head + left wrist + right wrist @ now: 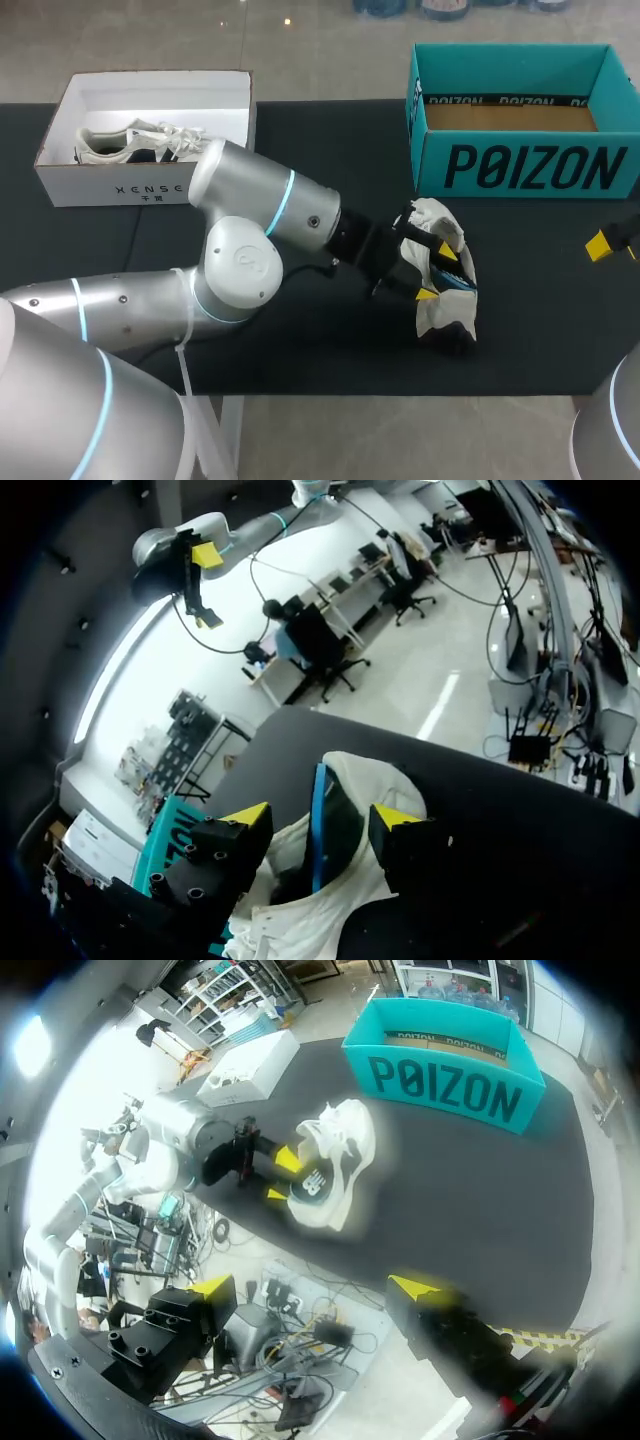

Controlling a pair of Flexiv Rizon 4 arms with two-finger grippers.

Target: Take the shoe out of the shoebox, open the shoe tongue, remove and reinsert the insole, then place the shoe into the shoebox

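A white sneaker [437,312] with black and blue parts lies on the black table, in front of the teal shoebox [530,165]. My left arm comes across from the left, and its gripper [436,272] is at the shoe's opening. In the left wrist view the left gripper [320,818] stands open, its yellow tips on either side of the collar. The upright blue edge of the insole [318,825] runs between them, touching neither finger. My right gripper [320,1288] is open and empty, well away from the sneaker [335,1155], by the table's right edge [605,243].
A white box [110,185] at the back left holds a second sneaker [130,145]. The teal shoebox [445,1075] stands open at the back right with nothing showing inside. Bare black table lies between the two boxes and to the right of the shoe.
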